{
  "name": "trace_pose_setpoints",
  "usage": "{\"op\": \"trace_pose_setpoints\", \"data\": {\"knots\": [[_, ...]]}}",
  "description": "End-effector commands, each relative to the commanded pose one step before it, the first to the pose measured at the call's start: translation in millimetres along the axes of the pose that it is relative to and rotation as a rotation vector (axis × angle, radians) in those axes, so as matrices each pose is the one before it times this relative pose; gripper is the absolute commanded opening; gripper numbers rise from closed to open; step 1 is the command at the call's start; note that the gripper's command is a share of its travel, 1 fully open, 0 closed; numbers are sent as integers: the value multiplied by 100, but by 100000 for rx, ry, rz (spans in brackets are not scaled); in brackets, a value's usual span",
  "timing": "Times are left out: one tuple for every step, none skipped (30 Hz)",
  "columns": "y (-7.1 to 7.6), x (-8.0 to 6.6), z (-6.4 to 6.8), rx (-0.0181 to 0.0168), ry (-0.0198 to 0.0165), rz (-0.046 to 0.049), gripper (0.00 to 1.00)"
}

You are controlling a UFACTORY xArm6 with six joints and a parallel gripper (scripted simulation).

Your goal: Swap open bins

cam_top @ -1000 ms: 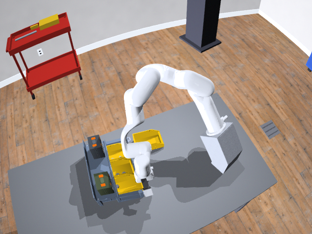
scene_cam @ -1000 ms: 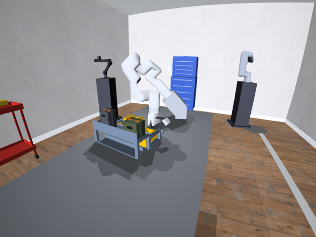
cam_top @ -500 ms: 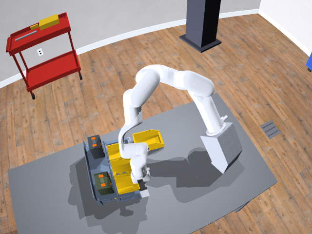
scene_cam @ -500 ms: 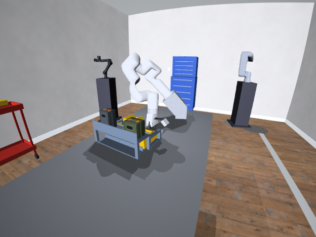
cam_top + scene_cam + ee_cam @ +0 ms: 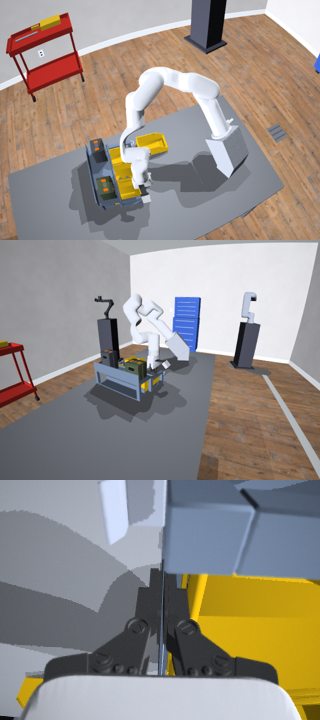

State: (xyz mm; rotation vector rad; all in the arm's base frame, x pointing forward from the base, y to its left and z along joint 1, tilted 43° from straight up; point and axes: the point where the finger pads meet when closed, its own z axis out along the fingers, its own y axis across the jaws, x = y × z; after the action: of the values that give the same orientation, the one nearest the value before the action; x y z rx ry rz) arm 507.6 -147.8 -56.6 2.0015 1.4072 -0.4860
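A blue-grey shelf [image 5: 108, 175] stands on the grey table and holds several yellow open bins in a row [image 5: 124, 175]. The middle bin shows small grey parts [image 5: 124, 177]. An empty yellow bin [image 5: 152, 143] stands on its base on the table top, just beyond the shelf's far end. My gripper [image 5: 144, 192] points down at the shelf's front near end, close to the nearest yellow bin [image 5: 250, 610]. In the wrist view its black fingers are pressed together with nothing between them, right beside the shelf's frame [image 5: 210, 540]. The gripper also shows in the exterior view [image 5: 152, 370].
Two dark boxes with orange marks [image 5: 98, 149] [image 5: 105, 188] stand on the shelf's upper board. The arm's grey base block [image 5: 227, 152] stands at the table's right. A red cart [image 5: 43, 51] and a dark pedestal [image 5: 206, 23] stand on the floor away from the table.
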Motion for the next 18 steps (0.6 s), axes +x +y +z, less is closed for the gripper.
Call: {"op": "trace_pose_setpoints", "data": {"knots": [[308, 39, -129, -297, 148, 83, 0], [33, 0, 0, 0, 0, 0, 0], [28, 0, 0, 0, 0, 0, 0], [23, 0, 0, 0, 0, 0, 0], [18, 0, 0, 0, 0, 0, 0], [14, 0, 0, 0, 0, 0, 0], [11, 0, 0, 0, 0, 0, 0], [7, 0, 0, 0, 0, 0, 0], [5, 0, 0, 0, 0, 0, 0], [0, 0, 0, 0, 0, 0, 0], [0, 0, 0, 0, 0, 0, 0], [2, 0, 0, 0, 0, 0, 0], [1, 0, 0, 0, 0, 0, 0], [0, 0, 0, 0, 0, 0, 0], [0, 0, 0, 0, 0, 0, 0], [0, 0, 0, 0, 0, 0, 0], [0, 0, 0, 0, 0, 0, 0], [0, 0, 0, 0, 0, 0, 0]]}}
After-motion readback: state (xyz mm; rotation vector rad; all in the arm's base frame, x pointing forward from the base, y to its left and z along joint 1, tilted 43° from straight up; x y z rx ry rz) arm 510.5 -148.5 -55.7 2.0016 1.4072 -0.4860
